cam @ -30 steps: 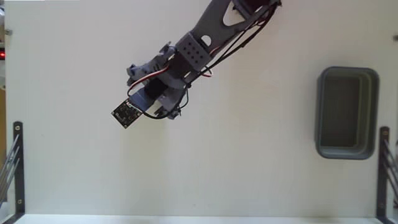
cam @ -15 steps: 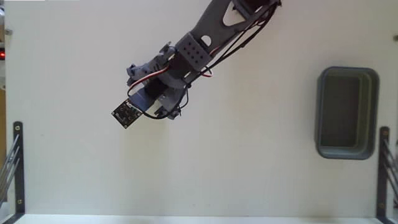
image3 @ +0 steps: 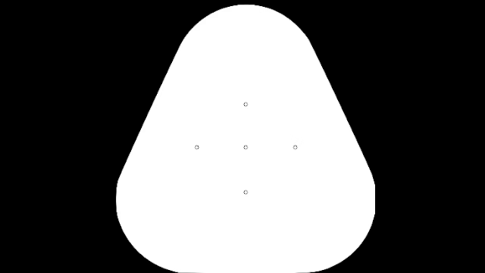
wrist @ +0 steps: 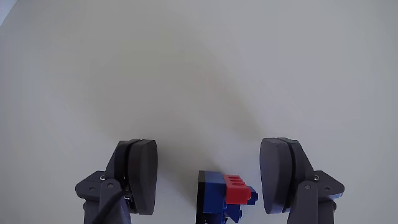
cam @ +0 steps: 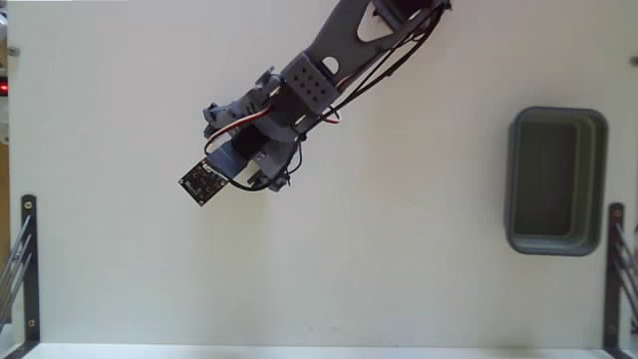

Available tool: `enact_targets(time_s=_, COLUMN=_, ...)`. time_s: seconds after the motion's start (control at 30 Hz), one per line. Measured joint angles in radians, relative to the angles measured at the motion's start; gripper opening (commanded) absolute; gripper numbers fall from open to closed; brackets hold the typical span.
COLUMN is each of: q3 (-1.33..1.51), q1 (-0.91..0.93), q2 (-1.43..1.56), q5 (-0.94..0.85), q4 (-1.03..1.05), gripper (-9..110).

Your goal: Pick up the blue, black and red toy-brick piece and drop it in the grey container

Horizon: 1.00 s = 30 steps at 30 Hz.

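Note:
In the wrist view the toy-brick piece (wrist: 224, 193), blue with a red top and a black side, lies on the pale table at the bottom edge. It sits between the two dark grey fingers of my gripper (wrist: 211, 163), nearer the right finger. The jaws stand wide apart and touch nothing. In the fixed view the gripper (cam: 249, 165) points down at the table left of centre, and the arm hides the brick piece there. The grey container (cam: 511, 189) stands far to the right, with nothing in it.
A small black circuit board (cam: 202, 181) rides on the wrist at the arm's lower left end. Black metal brackets stand at the lower left (cam: 28, 259) and lower right (cam: 615, 269) table edges. The arm (cam: 344, 50) reaches in from the top.

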Motion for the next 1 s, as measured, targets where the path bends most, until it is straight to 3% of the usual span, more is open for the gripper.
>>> enact_targets(time_s=1.0, q3=0.000, q1=0.000, q2=0.000, q5=0.000, q4=0.000, gripper=94)
